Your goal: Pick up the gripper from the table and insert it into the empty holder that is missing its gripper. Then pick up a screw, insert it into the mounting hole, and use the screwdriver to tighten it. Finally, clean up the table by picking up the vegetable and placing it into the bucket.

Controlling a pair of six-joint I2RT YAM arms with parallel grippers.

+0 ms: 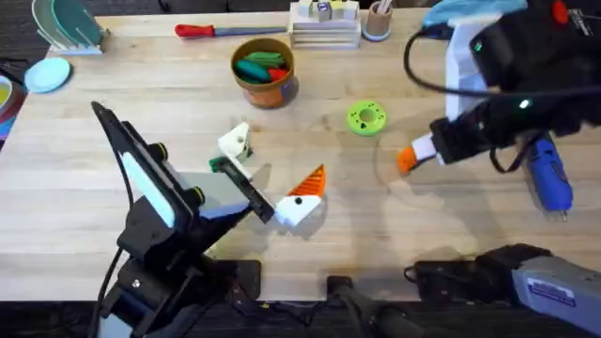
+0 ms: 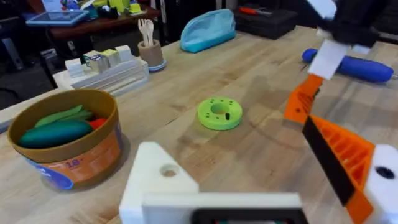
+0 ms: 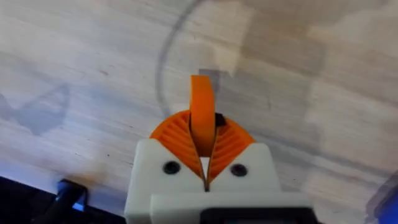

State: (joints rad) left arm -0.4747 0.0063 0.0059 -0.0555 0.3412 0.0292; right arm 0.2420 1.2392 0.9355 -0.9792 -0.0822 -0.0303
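Insertion step in hand: right gripper [image 3: 204,163] clenches the orange finger [image 3: 202,112] above the table [image 1: 84,188]. Left gripper [image 1: 282,208] holds nothing, jaws wide open. Next move likely calls for carrying the finger to the empty holder [image 1: 235,141].

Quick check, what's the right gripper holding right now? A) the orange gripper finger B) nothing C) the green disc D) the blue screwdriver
A: in the right wrist view the right gripper has its ribbed pads shut on the orange gripper finger, held above the table; the blue screwdriver and green disc lie on the wood.
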